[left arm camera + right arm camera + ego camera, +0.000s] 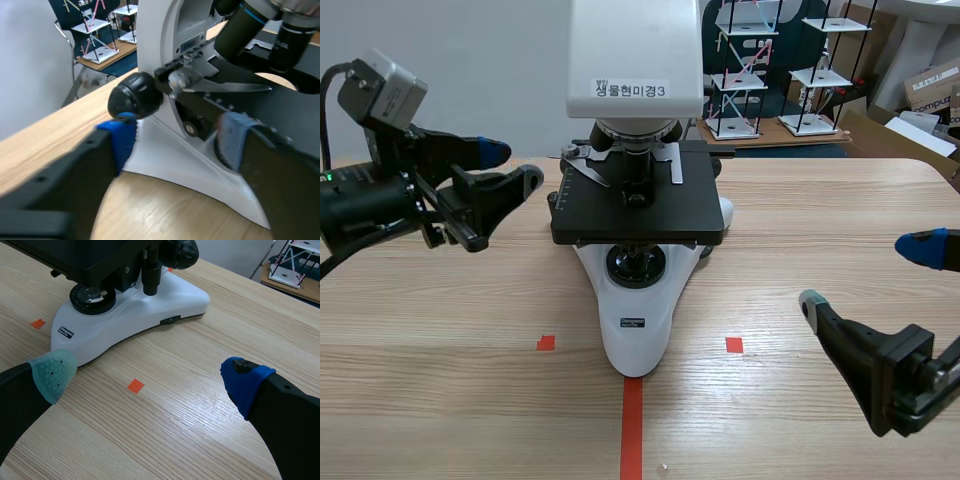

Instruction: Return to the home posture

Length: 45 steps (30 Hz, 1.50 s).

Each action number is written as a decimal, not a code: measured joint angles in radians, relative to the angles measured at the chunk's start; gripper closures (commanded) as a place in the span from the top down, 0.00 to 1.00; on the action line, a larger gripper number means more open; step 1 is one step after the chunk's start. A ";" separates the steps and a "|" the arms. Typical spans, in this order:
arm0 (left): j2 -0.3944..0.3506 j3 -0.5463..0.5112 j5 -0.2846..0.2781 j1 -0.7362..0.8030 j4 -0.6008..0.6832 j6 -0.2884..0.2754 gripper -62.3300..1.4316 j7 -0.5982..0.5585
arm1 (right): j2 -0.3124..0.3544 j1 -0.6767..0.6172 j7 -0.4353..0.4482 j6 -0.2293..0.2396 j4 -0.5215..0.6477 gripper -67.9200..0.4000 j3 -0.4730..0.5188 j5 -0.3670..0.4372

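Observation:
A white and black microscope (638, 190) stands at the middle of the wooden table (440, 390), its black stage (637, 205) facing me. My left gripper (507, 166) hovers open just left of the stage, holding nothing. In the left wrist view its blue-padded fingertips (121, 139) sit close to the black focus knob (136, 95) without gripping it. My right gripper (868, 272) stands open low at the right, well clear of the microscope base (125, 320). Nothing lies between its fingers (54, 372).
Orange-red tape marks (632, 425) lie on the table in front of the microscope. Behind the table stand white shelf racks (740, 75) and cardboard boxes (930, 90). A label (631, 90) is stuck on the microscope head.

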 measured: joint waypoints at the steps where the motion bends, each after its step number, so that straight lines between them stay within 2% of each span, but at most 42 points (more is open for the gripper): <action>1: -0.005 -0.013 0.000 0.023 0.001 0.000 0.70 -0.023 | 0.000 0.000 0.000 0.000 0.000 0.94 0.000 0.000; 5: -0.032 -0.111 0.000 0.143 0.031 0.000 0.79 -0.062 | 0.000 0.000 0.000 0.000 0.000 0.94 0.000 0.000; 9: -0.068 -0.229 0.000 0.278 0.106 0.000 1.00 -0.063 | 0.000 0.000 0.000 0.000 0.000 0.94 0.000 0.000; 15: -0.095 -0.383 0.000 0.505 0.245 0.001 1.00 -0.063 | 0.000 0.000 0.000 0.000 0.000 0.94 0.000 0.000; 19: -0.095 -0.446 0.001 0.645 0.326 0.000 1.00 -0.063 | 0.000 0.000 0.000 0.000 0.000 0.94 0.000 0.000; 24: -0.084 -0.496 0.060 0.764 0.410 0.000 1.00 -0.063 | 0.000 0.000 0.000 0.000 0.000 0.94 0.000 0.000; 28: -0.055 -0.534 0.101 0.825 0.455 0.000 1.00 -0.062 | 0.000 0.000 0.000 0.000 0.000 0.94 0.000 0.000; 35: -0.002 -0.575 0.135 0.900 0.498 0.000 1.00 -0.057 | 0.000 0.000 0.000 0.000 0.000 0.94 0.000 0.000; 38: 0.024 -0.579 0.190 0.914 0.500 0.001 1.00 -0.051 | 0.000 0.000 0.000 0.000 0.000 0.94 0.000 0.000; 42: 0.061 -0.582 0.232 0.924 0.501 0.000 1.00 -0.015 | 0.000 0.000 0.000 0.000 0.000 0.94 0.000 0.000; 45: 0.074 -0.582 0.229 0.924 0.501 0.000 1.00 -0.017 | 0.000 0.000 0.000 0.000 0.000 0.94 0.000 0.000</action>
